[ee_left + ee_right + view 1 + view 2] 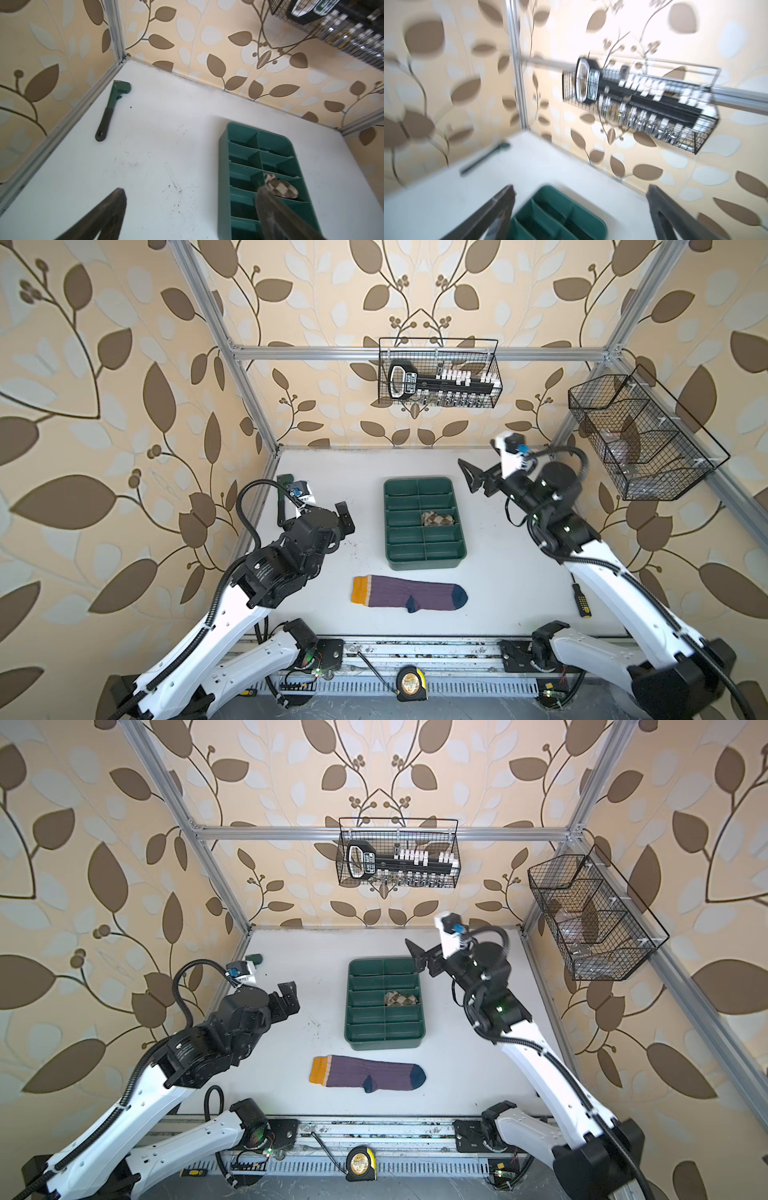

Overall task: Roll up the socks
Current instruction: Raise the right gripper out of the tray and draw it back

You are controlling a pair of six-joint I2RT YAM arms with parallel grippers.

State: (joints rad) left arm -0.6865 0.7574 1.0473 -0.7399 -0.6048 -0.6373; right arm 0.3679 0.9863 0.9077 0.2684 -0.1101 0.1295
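Note:
The purple sock (409,592) (368,1072), with a mustard cuff and navy toe and heel, lies flat near the table's front. A beige sock with brown diamonds (438,518) (401,998) (280,188) sits rolled in a middle right compartment of the green tray (424,565) (384,1044) (223,187) (550,190). My left gripper (343,533) (291,1000) (191,190) hangs open and empty left of the tray. By the tray's far right corner my right gripper (469,479) (415,957) (581,187) is raised, open and empty. The right wrist view is blurred.
A green pipe wrench (284,497) (112,110) lies along the far left edge. A screwdriver (579,599) lies at the right. One wire basket of tools (438,373) hangs on the back rail, another wire basket (640,439) on the right wall. A tape measure (411,684) sits below the front rail.

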